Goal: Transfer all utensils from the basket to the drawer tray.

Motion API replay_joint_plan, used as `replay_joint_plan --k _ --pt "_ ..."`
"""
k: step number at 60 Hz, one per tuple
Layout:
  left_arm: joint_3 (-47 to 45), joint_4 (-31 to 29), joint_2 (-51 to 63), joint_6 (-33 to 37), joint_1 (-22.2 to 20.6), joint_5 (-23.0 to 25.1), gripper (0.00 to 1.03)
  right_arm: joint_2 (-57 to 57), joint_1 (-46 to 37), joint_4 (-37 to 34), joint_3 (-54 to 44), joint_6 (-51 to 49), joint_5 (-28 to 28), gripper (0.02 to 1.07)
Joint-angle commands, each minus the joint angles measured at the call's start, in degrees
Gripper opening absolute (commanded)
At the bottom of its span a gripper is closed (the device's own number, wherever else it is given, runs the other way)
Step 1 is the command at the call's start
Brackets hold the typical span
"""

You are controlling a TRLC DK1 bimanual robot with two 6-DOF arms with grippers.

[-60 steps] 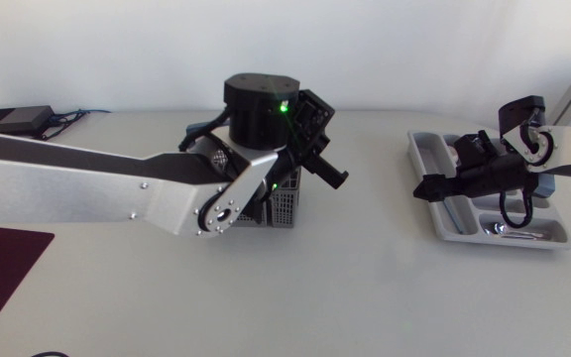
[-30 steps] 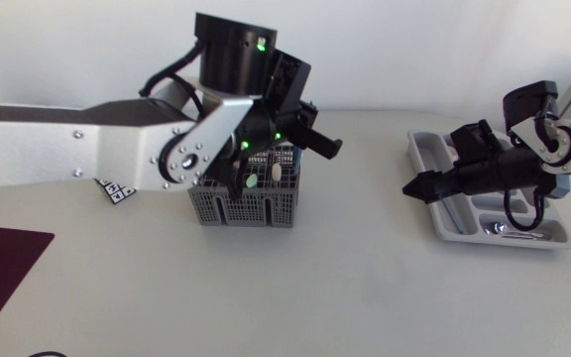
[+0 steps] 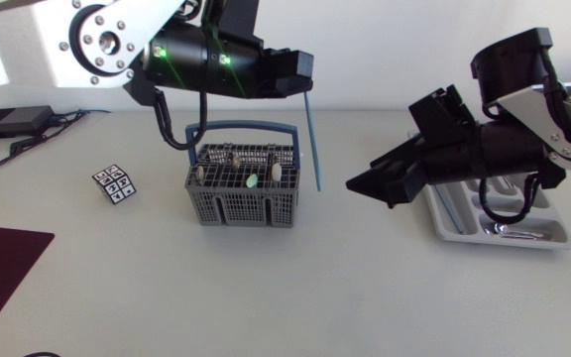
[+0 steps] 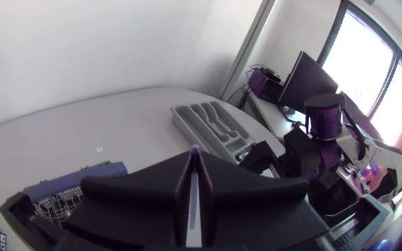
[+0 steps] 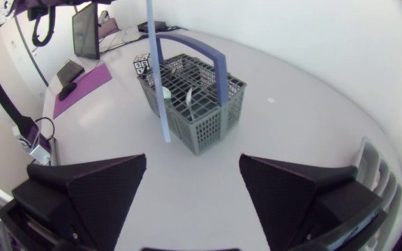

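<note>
Carrying: we hold one blue utensil (image 3: 311, 139) upright just beside the basket (image 3: 228, 206).
Left gripper (image 4: 194, 167): pinched shut on the utensil's top, above the basket.
Right gripper (image 5: 192, 159): spread wide, empty, near the basket.
Tray (image 3: 444, 223): well apart from the basket.
Care: we judge it needs a firm grip, then laying it lengthwise in a slot.

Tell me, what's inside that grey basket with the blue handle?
Several utensils stand in the basket, only their top ends showing; the mesh walls hide the rest. A thin blue utensil hangs outside, clamped in the left jaws.
</note>
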Motion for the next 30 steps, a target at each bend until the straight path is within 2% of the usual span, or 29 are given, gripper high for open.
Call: replay_joint_plan --k 1,7,13,20,30 --pt "2.0 -1.5 -0.1 -3.2 1.0 3.2 0.03 0.5 2.9 -0.4 2.5 2.7 -0.1 0.96" --pt "1.8 -2.9 0.0 -3.7 1.5 5.7 0.03 1.2 5.7 -0.1 4.0 4.1 0.0 0.95" --pt "1.2 -3.5 0.0 -4.0 1.7 7.3 0.04 2.0 8.2 0.0 5.1 4.9 0.9 0.87" --pt "0.9 -3.8 -0.1 -4.5 2.1 8.9 0.03 3.9 9.8 0.8 5.8 6.0 2.0 0.86" --pt "0.4 -3.8 -0.2 -4.5 2.2 9.4 0.03 4.4 11.0 2.8 5.1 6.1 3.7 0.54"
